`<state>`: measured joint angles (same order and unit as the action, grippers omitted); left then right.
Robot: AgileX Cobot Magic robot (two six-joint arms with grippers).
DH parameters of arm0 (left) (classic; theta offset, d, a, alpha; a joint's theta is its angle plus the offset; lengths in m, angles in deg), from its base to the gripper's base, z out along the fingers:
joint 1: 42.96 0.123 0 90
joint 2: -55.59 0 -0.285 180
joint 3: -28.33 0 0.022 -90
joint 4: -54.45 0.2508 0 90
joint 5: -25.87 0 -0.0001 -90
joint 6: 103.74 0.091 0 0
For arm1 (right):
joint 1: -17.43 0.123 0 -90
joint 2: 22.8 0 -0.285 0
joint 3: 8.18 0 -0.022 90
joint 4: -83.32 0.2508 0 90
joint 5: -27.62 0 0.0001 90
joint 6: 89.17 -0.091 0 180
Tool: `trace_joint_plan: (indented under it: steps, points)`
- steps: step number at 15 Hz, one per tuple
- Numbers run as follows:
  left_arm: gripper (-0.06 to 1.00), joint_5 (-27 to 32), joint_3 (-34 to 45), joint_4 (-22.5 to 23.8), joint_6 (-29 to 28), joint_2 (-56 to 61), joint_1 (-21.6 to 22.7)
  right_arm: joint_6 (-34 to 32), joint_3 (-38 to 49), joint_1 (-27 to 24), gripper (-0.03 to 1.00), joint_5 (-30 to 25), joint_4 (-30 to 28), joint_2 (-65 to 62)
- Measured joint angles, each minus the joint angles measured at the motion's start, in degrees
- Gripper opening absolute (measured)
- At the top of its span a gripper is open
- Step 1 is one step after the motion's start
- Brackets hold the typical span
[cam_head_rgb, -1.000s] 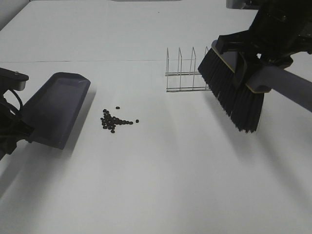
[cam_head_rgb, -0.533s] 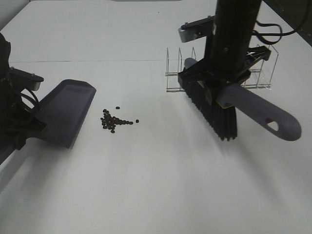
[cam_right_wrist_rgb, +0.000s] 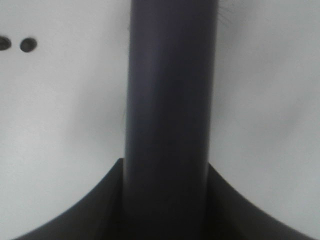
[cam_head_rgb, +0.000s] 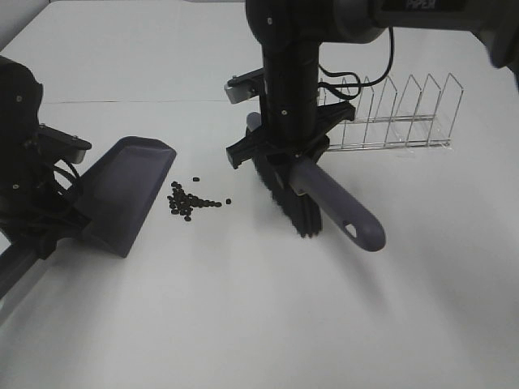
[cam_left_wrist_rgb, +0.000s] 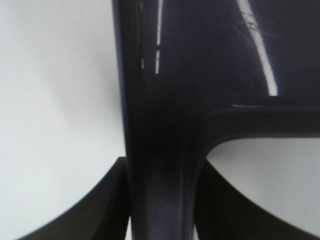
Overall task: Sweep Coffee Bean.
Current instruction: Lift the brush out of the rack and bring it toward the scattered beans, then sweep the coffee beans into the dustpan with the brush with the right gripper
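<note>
Several tiny dark coffee beans (cam_head_rgb: 190,202) lie in a small cluster on the white table; two show in the right wrist view (cam_right_wrist_rgb: 28,44). The grey-purple dustpan (cam_head_rgb: 126,193) rests just left of them, mouth toward the beans. My left gripper (cam_head_rgb: 42,231) is shut on the dustpan handle (cam_left_wrist_rgb: 160,190). My right gripper (cam_head_rgb: 284,154) is shut on the brush handle (cam_right_wrist_rgb: 170,125). The brush (cam_head_rgb: 296,207) has its black bristles above the table, right of the beans, its grey handle (cam_head_rgb: 340,215) pointing toward the front right.
A wire dish rack (cam_head_rgb: 389,113) stands behind and to the right of the brush. A seam in the table (cam_head_rgb: 146,101) runs across the back. The left arm's body (cam_head_rgb: 20,138) stands at the left edge.
My right arm has carried the brush leftward from the rack and down toward the beans. The dustpan has moved right, closer to the beans. The beans have not moved.
</note>
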<state>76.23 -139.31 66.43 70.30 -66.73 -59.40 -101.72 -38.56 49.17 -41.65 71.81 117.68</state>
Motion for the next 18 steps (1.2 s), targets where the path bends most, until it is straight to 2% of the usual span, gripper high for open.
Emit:
trace_joint_plan:
  steps: [3,7,12,16,17,18]
  points:
    - [0.33,-0.1,-0.7,-2.4,0.6,-3.1,-1.5,1.6,-5.2,2.0,0.35,-0.1,3.2,4.3]
    - [0.33,0.1,-0.9,-3.7,1.7,-3.3,-1.5,4.0,-6.6,3.3,0.35,1.2,9.3,8.0]
    - [0.33,0.2,-0.9,-5.1,1.7,-3.3,-1.5,7.8,-6.6,3.3,0.35,11.5,25.2,8.4]
    - [0.33,0.2,-0.9,-5.3,1.7,-3.3,-1.5,10.3,-6.6,3.3,0.35,15.8,32.9,9.6]
    - [0.33,0.3,-0.9,-5.7,1.7,-3.3,-1.5,12.5,-6.6,3.3,0.35,17.3,39.1,10.3]
    - [0.33,0.3,-0.9,-5.8,1.7,-3.3,-1.5,14.1,-7.0,3.3,0.35,17.8,42.8,10.5]
